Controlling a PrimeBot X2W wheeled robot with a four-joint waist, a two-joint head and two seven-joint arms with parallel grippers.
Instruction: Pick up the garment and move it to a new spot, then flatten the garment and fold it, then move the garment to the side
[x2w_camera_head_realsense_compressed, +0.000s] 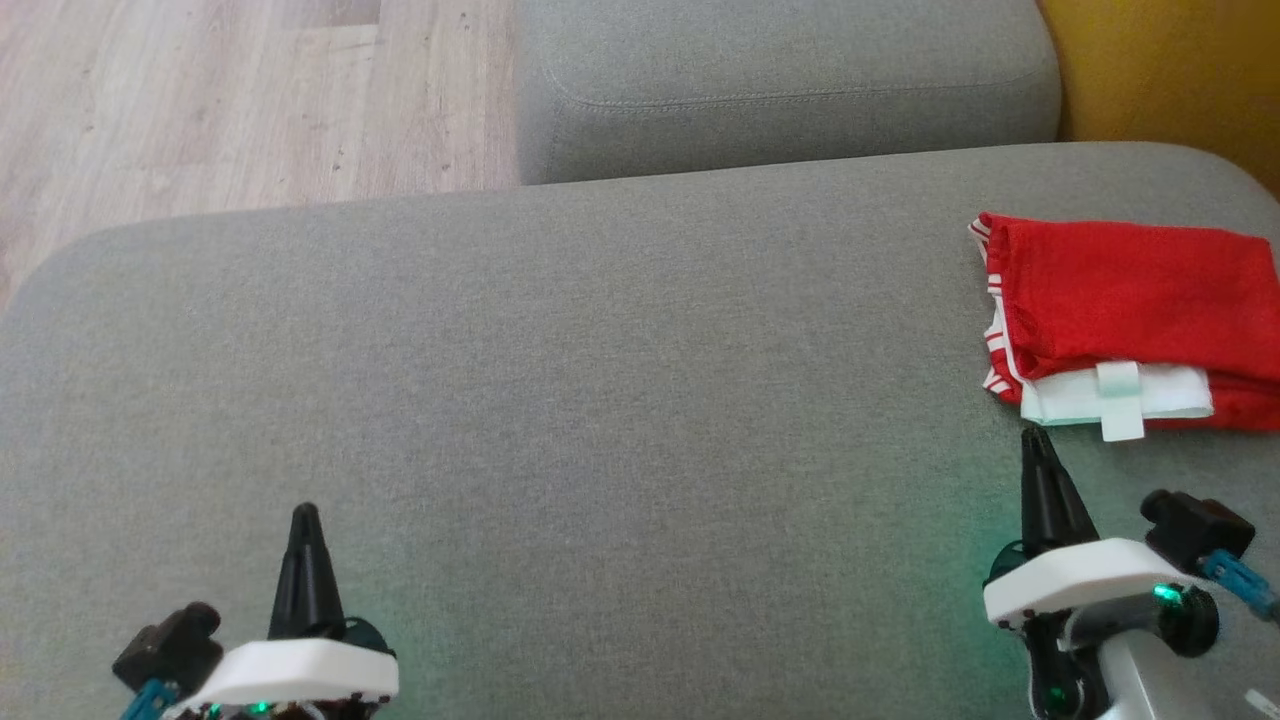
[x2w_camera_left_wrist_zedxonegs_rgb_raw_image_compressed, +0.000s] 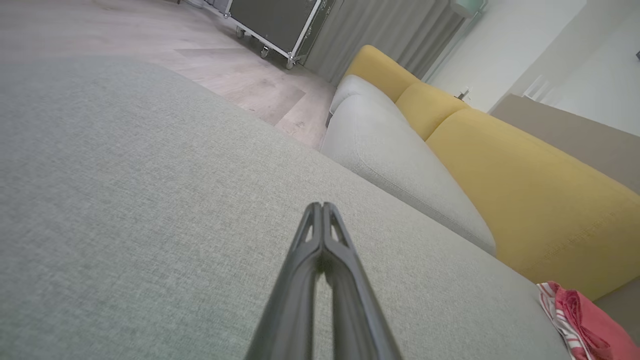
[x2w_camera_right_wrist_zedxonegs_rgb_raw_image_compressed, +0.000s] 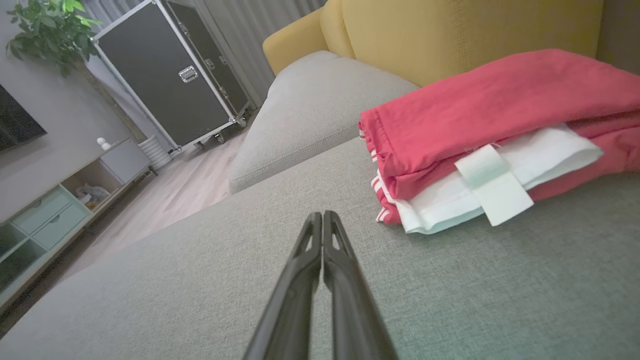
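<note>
- My left gripper (x2w_camera_head_realsense_compressed: 305, 515) hangs clenched and empty over the near-left corner of the broad grey woven-fabric sofa seat (x2w_camera_head_realsense_compressed: 600, 380).
- My right gripper (x2w_camera_head_realsense_compressed: 1035, 440) is also pinched closed on nothing, its tips just short of the garment's near edge.
- The folded red soft-cloth garment with white striped trim (x2w_camera_head_realsense_compressed: 1130, 290) lies at the seat's right edge.
- I judge it light, limp and prone to unfolding, so I'd pinch through all layers at the left-hand corners.
</note>
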